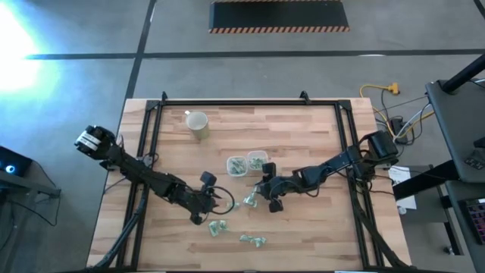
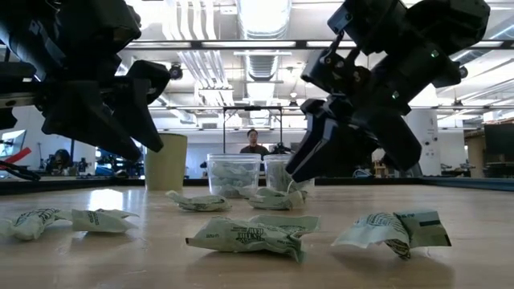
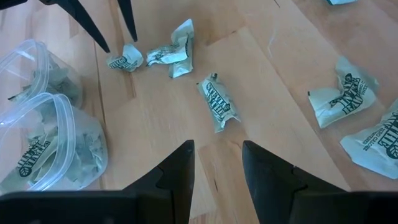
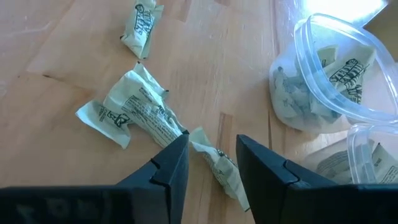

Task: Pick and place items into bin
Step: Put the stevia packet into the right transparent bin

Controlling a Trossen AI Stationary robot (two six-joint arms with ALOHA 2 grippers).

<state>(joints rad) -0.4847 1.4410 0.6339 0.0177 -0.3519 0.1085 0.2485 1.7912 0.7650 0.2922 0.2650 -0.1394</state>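
Several pale green-and-white wrapped pieces lie loose on the wooden table; one (image 3: 217, 102) is just ahead of my left gripper (image 3: 217, 146), which is open and hovers over bare wood (image 1: 220, 199). My right gripper (image 4: 211, 142) is open and low over the table (image 1: 261, 196). Its fingers stand on either side of a small piece (image 4: 214, 163), beside a larger crumpled one (image 4: 134, 109). Two clear bins (image 1: 237, 164) (image 1: 258, 160) stand just beyond, each holding pieces. More pieces lie nearer the near edge (image 1: 218, 227) (image 1: 252, 240). My right gripper comes slanting down from the table's right, a finger on each side of the small wrapped piece (image 4: 217, 168), which lies flat on the wood. Whether a fingertip (image 4: 180, 146) touches it or the larger wrapper beside it, I cannot tell.
A beige cup (image 1: 197, 123) stands upright toward the table's far left. A black frame rail (image 1: 227, 104) runs around the table. The two grippers are close together near the table's middle. Open wood lies to the far side and near right.
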